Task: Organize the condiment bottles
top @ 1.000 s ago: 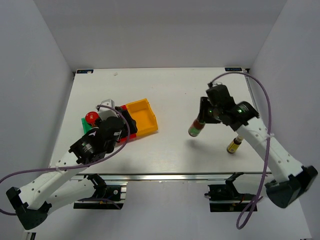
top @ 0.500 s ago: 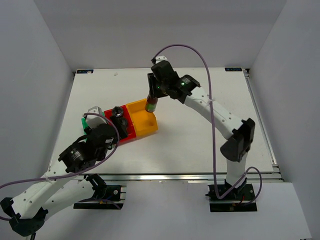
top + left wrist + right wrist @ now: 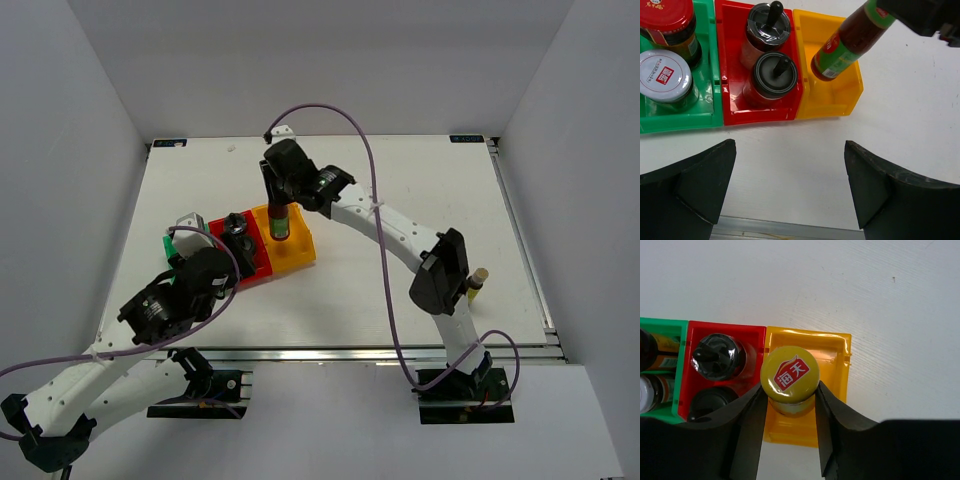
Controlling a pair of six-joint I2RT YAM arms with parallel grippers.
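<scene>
Left claw [image 3: 788, 155] spread wide, holding nothing. Ahead of it sit a green bin [image 3: 680, 122] with a red-lidded jar [image 3: 667, 15] and a silver-lidded jar [image 3: 664, 75], then a red bin [image 3: 765, 114] with two black-lidded jars [image 3: 774, 75]. Right claw [image 3: 788, 399] pinches the sauce bottle [image 3: 790, 374] at its neck. The bottle hangs below the fingers, nearly upright, cap up, base down over the yellow bin [image 3: 840, 105].

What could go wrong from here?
The sauce bottle hangs tilted in the right gripper, its base near the yellow bin wall beside the red bin: released so, it may catch or topple. The right arm's elbow stands close to the small bottle on the table and may knock it.
</scene>
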